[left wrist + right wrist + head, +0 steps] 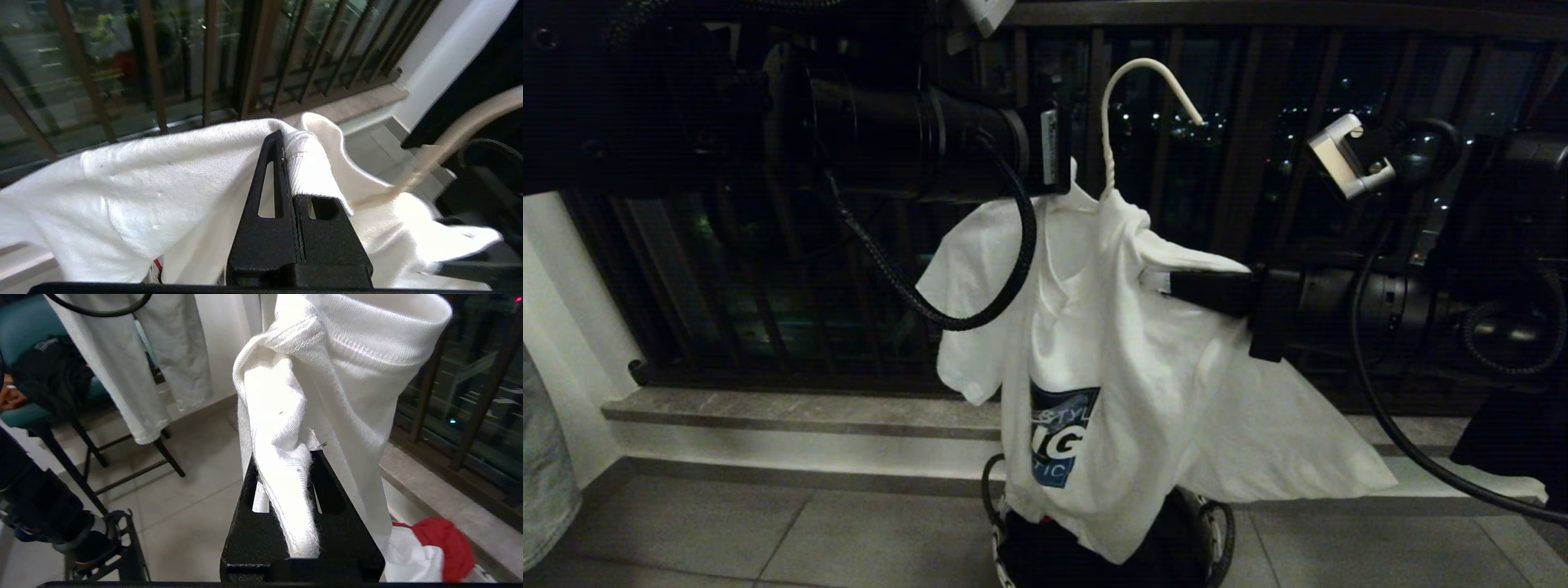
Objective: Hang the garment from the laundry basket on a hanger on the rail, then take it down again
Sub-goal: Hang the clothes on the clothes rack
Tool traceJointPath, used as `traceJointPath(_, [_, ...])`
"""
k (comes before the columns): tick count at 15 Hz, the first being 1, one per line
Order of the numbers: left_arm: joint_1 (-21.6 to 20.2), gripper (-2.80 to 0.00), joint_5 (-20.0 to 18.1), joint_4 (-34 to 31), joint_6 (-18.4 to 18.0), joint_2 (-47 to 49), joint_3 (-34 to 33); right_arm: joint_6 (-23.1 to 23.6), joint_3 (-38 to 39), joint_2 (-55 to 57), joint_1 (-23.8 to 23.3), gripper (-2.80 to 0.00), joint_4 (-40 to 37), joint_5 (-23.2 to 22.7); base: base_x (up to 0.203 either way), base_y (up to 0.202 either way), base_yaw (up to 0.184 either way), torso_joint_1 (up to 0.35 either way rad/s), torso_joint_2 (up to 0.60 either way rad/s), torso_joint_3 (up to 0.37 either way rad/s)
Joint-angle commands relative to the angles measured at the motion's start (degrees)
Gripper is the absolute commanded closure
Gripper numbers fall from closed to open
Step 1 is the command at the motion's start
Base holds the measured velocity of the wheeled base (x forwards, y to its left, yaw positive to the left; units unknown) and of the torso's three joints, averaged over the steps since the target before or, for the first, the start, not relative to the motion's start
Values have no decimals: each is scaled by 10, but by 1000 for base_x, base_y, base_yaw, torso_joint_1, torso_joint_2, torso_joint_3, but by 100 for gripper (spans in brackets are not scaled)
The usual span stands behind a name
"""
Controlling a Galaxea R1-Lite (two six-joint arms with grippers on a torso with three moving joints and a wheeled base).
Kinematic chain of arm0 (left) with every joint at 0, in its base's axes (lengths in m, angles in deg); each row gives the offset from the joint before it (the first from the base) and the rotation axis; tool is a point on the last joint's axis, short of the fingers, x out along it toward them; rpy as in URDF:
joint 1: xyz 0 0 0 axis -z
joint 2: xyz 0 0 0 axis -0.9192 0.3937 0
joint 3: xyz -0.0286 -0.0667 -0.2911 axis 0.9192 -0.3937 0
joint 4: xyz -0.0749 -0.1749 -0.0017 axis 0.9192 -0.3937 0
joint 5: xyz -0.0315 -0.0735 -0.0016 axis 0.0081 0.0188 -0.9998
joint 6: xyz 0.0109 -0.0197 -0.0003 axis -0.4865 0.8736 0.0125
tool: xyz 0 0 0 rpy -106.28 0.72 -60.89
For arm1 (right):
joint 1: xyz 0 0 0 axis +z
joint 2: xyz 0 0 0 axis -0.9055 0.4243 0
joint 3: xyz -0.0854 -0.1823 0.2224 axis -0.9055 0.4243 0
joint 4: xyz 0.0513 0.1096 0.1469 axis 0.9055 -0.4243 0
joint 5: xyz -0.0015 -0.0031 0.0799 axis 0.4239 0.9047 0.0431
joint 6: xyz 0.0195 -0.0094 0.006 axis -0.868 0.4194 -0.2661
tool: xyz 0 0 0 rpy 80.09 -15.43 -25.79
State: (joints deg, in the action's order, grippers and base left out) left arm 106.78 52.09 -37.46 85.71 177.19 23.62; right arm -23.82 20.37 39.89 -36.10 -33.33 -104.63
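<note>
The white garment [1111, 327], with a blue chest print [1058, 441], hangs on the white wire hanger [1131, 77], held in mid-air by both arms. My right gripper [1153, 282] comes in from the right, shut on a fold of the shoulder [286, 473]. My left gripper [282, 139] is shut on the ribbed collar edge; in the head view its own wrist [1045, 147] hides it. Below, the laundry basket [996, 539] stands on the floor, and the shirt's hem hangs in front of it. The rail is out of view.
The dark balcony railing [1241, 163] and a stone ledge [809, 408] run behind the shirt. A pale denim garment [543, 474] hangs at the far left. The right wrist view shows pale hanging clothes [122, 367], a chair [49, 416] and red cloth [439, 539].
</note>
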Motion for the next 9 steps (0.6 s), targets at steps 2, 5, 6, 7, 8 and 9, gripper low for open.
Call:
traceJointPath(2, [6,0,0,0,19,-17,-28,-13,11,1,9,0,19,-2,0,0,0,0,0,0])
traceJointPath(5, [15,0,0,0,31,-35,-56,-14,14,4,13,0,19,-2,0,0,0,0,0,0])
traceJointPath(6, [21,0,0,0,32,-39,-65,-14,16,1,15,0,19,-1,0,0,0,0,0,0])
traceJointPath(7, [25,0,1,0,33,-48,-81,-14,17,-10,18,0,19,-1,0,0,0,0,0,0])
traceJointPath(8, [33,0,4,0,36,-55,-91,-13,17,-16,25,0,19,2,0,0,0,0,0,0])
traceJointPath(9, [41,0,7,1,50,-63,-98,-14,18,-20,26,0,18,2,0,0,0,0,0,0])
